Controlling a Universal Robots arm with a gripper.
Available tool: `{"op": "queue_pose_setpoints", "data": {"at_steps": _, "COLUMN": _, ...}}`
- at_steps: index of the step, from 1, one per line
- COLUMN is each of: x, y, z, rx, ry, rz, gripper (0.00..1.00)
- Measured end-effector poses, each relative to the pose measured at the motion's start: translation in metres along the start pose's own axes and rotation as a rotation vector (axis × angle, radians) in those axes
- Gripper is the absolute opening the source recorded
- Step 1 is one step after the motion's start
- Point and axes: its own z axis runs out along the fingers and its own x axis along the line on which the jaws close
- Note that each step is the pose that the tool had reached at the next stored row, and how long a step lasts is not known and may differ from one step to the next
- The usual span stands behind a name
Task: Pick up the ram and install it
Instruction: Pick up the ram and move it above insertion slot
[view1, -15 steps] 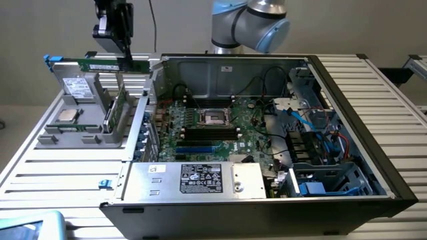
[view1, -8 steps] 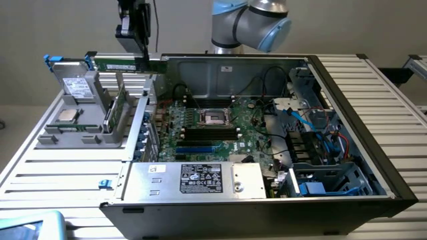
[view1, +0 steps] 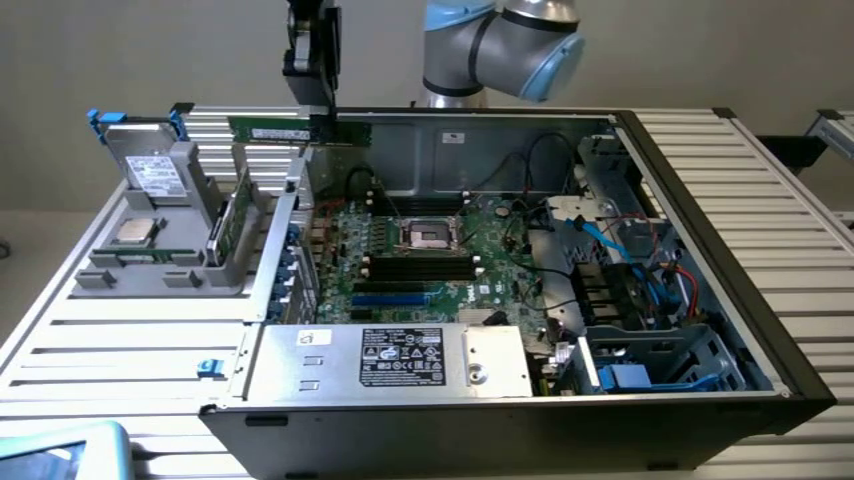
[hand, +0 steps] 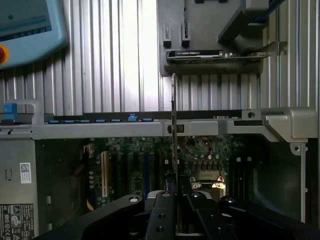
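The ram (view1: 283, 131) is a long, thin green stick hanging level in the air above the back left corner of the open computer case (view1: 694, 200). My gripper (view1: 320, 122) comes down from above and is shut on the stick a little to the exterior view's right of its middle. In the wrist view the ram (hand: 173, 120) appears edge-on as a thin line running away from my gripper (hand: 176, 194), over the case wall. The black memory slots (view1: 420, 266) lie on the green motherboard (view1: 400, 290) below the processor socket (view1: 430, 235), lower than the held stick and toward the exterior view's right.
A grey fixture (view1: 160, 270) on the exterior view's left holds an upright expansion card (view1: 235, 225), a square silver chip (view1: 134, 232) and a drive (view1: 155, 172). A power supply (view1: 387, 358) fills the case front; cables (view1: 601, 250) and drive bays sit on the right. A teach pendant (hand: 25, 25) lies nearby.
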Motion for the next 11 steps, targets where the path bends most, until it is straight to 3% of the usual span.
{"op": "queue_pose_setpoints", "data": {"at_steps": 7, "x": -0.001, "y": -0.0319, "z": 0.0005, "rx": 0.0001, "ry": 0.0011, "rz": 0.000, "gripper": 0.14}}
{"op": "queue_pose_setpoints", "data": {"at_steps": 11, "x": -0.004, "y": -0.0499, "z": 0.0022, "rx": 0.0053, "ry": 0.0034, "rz": 0.000, "gripper": 0.14}}
